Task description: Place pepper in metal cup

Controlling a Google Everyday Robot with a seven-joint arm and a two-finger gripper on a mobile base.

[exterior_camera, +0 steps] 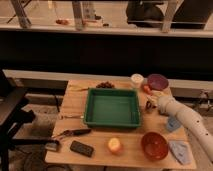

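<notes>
Step in hand, as a judgement: end of the carry, though whether the pepper is still held can't be told.

- Tool (153, 101) at far-right part of counter (75, 107), just right of green tray (111, 107), on the end of the white arm (187, 120) coming in from near right. Tool state: cannot tell.
- Pepper (146, 89): small red-orange bit by the tool tip, between white cup (136, 79) and purple bowl (157, 81). Can't tell whether the tool touches it.
- Metal cup (149, 106): probably the small dark object right beside the tray's right rim, directly under or against the tool tip; partly hidden, so identity hedged.
- Elsewhere: red bowl (154, 145) near right, round yellow-orange fruit (115, 145) near centre, dark flat object (81, 148) and a tool with a dark handle (72, 133) near left, blue cloths (179, 151) at right edge.

Next move calls for: if the pepper is still held, open the tool to release it into the metal cup.

Risk: white cup and purple bowl stand close by; easy to nudge either.
</notes>
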